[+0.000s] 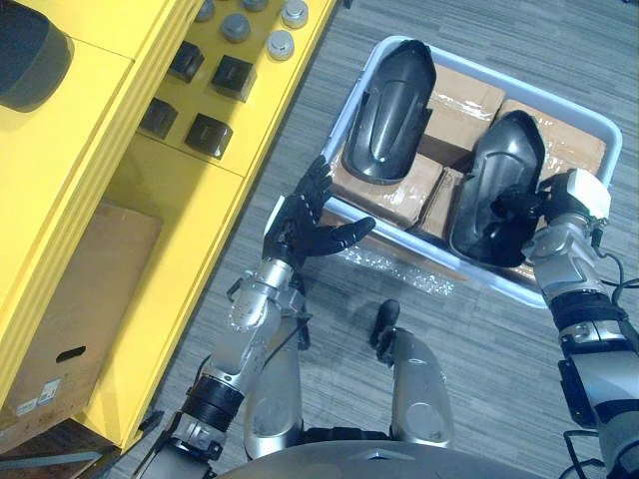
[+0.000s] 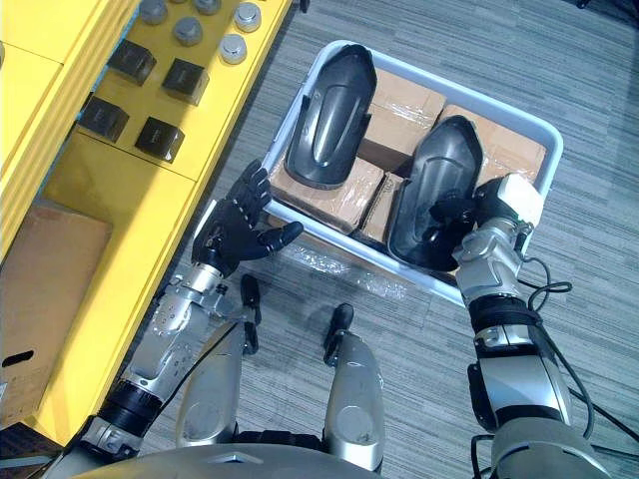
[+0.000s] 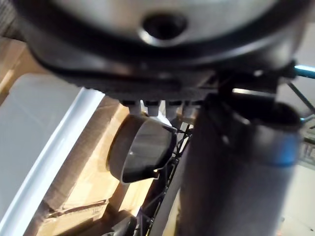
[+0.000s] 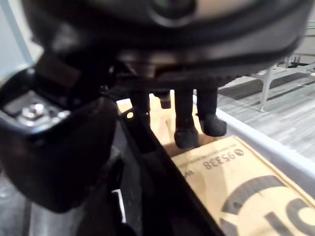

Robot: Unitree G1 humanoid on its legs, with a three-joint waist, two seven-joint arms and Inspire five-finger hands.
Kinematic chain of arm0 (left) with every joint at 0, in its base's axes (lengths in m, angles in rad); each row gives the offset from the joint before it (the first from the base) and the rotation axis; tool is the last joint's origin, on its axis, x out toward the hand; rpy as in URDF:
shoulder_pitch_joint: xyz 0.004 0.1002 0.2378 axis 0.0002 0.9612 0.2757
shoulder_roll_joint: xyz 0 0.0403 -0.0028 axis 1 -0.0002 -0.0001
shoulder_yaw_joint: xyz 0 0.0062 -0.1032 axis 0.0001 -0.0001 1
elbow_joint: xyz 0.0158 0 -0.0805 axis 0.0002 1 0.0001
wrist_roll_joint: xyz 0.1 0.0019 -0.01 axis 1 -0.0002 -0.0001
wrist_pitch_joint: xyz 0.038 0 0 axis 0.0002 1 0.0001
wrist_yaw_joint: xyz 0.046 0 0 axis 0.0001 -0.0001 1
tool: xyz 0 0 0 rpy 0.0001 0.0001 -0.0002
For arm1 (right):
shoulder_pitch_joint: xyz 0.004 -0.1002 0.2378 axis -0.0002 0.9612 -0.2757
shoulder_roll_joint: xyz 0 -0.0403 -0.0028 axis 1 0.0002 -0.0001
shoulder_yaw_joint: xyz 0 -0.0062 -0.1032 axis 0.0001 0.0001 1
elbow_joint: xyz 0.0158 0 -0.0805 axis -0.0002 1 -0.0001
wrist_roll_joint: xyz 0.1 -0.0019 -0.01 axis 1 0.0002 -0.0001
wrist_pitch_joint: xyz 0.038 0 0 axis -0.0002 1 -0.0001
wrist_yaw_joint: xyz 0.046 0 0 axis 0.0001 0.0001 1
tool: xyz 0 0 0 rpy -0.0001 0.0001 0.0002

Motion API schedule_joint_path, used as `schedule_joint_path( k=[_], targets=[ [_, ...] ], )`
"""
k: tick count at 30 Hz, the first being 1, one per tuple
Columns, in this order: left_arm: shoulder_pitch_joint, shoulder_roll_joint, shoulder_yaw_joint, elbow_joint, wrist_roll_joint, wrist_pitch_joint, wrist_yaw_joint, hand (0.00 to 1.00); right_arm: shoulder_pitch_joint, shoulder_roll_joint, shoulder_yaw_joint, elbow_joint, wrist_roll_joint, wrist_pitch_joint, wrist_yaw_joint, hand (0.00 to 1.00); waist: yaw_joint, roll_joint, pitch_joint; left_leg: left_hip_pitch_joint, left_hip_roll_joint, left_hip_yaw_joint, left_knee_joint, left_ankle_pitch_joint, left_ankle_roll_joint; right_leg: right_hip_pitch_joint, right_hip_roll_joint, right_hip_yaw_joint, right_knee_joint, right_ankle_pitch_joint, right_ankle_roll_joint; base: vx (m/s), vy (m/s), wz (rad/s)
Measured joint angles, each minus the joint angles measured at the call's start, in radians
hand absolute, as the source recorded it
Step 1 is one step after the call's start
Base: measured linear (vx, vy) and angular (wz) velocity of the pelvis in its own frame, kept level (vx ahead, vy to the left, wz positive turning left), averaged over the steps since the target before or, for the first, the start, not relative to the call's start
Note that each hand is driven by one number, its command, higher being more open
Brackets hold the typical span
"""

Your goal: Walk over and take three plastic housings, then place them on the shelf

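My right hand grabs a housing in the bin

My right hand [image 1: 519, 208] pinches the edge of the dark housing [image 1: 499, 165] at the right end of the bin [image 1: 489, 282], thumb inside, fingers outside. A second housing [image 1: 389, 100] lies at the bin's left end, on brown boxes [image 1: 464, 95]. My left hand [image 1: 305, 225] hangs loose and spread, just outside the bin's left corner.

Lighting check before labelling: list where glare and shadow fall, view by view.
Left eye view: pale sheen streaks on the left housing and right housing, uneven light on the yellow shelf. Left wrist view: bright glare on the bin along its rim. Right wrist view: the right hand is a dark mass against the lit cardboard box.
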Motion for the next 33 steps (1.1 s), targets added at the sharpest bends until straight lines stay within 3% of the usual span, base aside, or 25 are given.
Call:
schedule_joint_path(
  k=[7, 10, 12, 16, 21, 22, 28, 33],
  targets=[
    [-0.016, 0.038, 0.021, -0.055, 0.005, -0.001, -0.036, 1.00, 0.055, 0.023, -0.028, -0.219, 0.007, -0.093, -0.086, 0.00, -0.002, -0.020, 0.006, 0.084, -0.003, 0.034, -0.035, 0.003, -0.001, 0.052, -0.002, 0.027, -0.007, 0.000, 0.001, 0.04, 0.006, -0.09],
    [-0.087, 0.054, 0.025, -0.081, -0.011, 0.015, -0.067, 1.00, 0.055, 0.023, -0.054, -0.260, -0.010, -0.127, -0.099, 0.00, -0.016, -0.027, 0.007, 0.127, -0.007, 0.059, -0.076, 0.013, 0.000, 0.075, -0.002, 0.040, -0.031, 0.004, 0.007, 0.00, 0.029, -0.13],
    [-0.116, 0.064, 0.025, -0.093, -0.055, 0.057, -0.091, 1.00, 0.052, 0.023, -0.060, -0.261, -0.032, -0.144, -0.099, 0.00, -0.024, -0.030, 0.006, 0.146, -0.009, 0.069, -0.097, 0.019, 0.000, 0.081, -0.001, 0.050, -0.044, 0.011, 0.011, 0.03, 0.017, -0.17],
    [-0.217, 0.087, 0.022, -0.057, -0.204, 0.216, -0.141, 1.00, 0.019, 0.023, -0.058, -0.261, -0.035, -0.174, -0.087, 0.00, -0.049, -0.033, 0.005, 0.180, -0.013, 0.103, -0.124, 0.022, 0.003, 0.096, 0.003, 0.083, -0.078, 0.040, 0.017, 0.05, 0.027, -0.22],
    [-0.327, 0.094, 0.013, 0.042, -0.352, 0.364, -0.141, 1.00, -0.055, 0.023, -0.052, -0.257, -0.035, -0.197, -0.072, 0.00, -0.068, -0.033, 0.005, 0.199, -0.014, 0.124, -0.142, 0.024, 0.005, 0.101, 0.005, 0.103, -0.092, 0.051, 0.018, 0.04, 0.025, -0.12],
    [-0.333, 0.097, 0.008, 0.052, -0.357, 0.370, -0.138, 1.00, -0.066, 0.022, -0.044, -0.257, -0.035, -0.200, -0.072, 1.00, -0.069, -0.033, 0.005, 0.204, -0.014, 0.126, -0.143, 0.024, 0.005, 0.103, 0.005, 0.105, -0.092, 0.051, 0.018, 0.03, 0.016, -0.14],
    [-0.406, 0.099, -0.024, 0.112, -0.434, 0.379, -0.132, 1.00, -0.121, 0.019, 0.013, -0.259, 0.008, -0.262, -0.005, 1.00, -0.081, -0.034, 0.005, 0.231, -0.017, 0.142, -0.188, 0.046, 0.002, 0.103, 0.006, 0.113, -0.089, 0.050, 0.017, 0.01, 0.005, -0.03],
    [-0.480, 0.075, -0.036, 0.160, -0.469, 0.376, -0.053, 1.00, -0.121, 0.021, 0.042, -0.258, 0.107, -0.269, -0.003, 1.00, -0.080, -0.034, 0.005, 0.236, -0.019, 0.155, -0.225, 0.061, 0.003, 0.082, 0.004, 0.126, -0.084, 0.050, 0.017, 0.01, 0.007, -0.05]
  ],
)
